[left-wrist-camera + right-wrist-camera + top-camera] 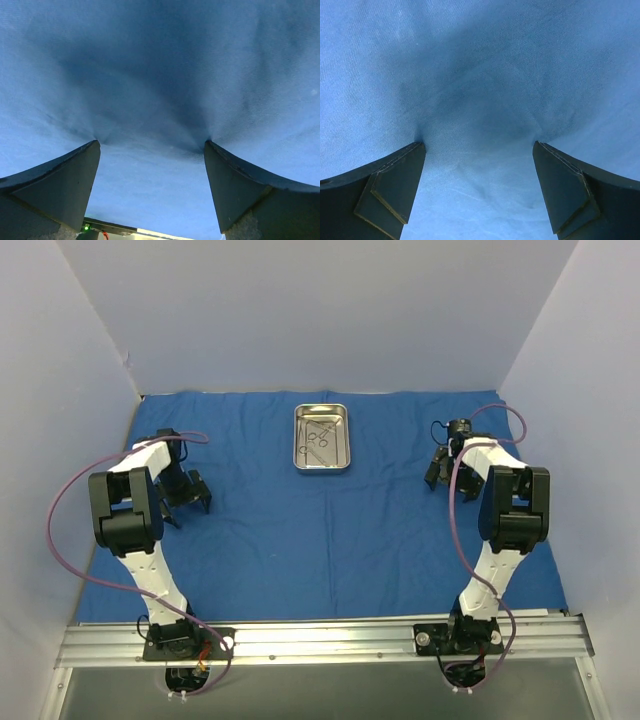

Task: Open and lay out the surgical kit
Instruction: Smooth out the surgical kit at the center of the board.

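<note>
Wrap (pixel 330 530) looks fully spread flat, tray (pixel 322 469) sits mid-back on it w/ instruments (pixel 319 440) inside. Left end effector (pixel 190 498) & right end effector (pixel 437 468) both wide open, empty, down at the wrap. Prob left: laying instruments out.

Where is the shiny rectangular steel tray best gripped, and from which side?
Probably the near short rim of the shiny rectangular steel tray, from above, one finger inside, one outside. It lies flat on the blue cloth, so only the raised rim offers a hold; the thin metal instruments lie farther in.
</note>
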Available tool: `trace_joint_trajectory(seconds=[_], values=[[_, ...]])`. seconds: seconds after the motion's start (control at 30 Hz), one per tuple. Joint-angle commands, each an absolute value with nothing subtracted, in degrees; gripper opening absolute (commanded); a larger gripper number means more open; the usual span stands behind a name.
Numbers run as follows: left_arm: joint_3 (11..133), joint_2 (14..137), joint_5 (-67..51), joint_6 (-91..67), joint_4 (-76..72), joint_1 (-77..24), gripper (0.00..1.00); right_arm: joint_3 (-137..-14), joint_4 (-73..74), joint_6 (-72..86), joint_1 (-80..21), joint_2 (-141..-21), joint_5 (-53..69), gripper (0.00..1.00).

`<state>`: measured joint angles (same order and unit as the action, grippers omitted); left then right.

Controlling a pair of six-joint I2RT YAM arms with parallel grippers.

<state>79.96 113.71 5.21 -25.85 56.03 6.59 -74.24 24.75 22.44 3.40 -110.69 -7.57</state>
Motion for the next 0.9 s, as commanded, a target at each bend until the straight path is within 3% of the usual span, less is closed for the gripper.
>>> trace_joint_trajectory(seconds=[0.0,0.37,0.87], values=[[78.49,113.47,4.75,-25.66,54.58,7.91,0.94,-71.55,27.6,23.38,3.69,-108.9,-8.26,0.95],[74.62,113.29,4.92,-24.79,53.35,10.9,0.94,-61.36,26.72,24.61,5.71,-103.55,-7.74,0.95],[74.18,113.91,6.15,-24.52,53.35,13.27,0.94,-57.57,27.33,25.22,7.47,-101.25,-8.96,0.95]])
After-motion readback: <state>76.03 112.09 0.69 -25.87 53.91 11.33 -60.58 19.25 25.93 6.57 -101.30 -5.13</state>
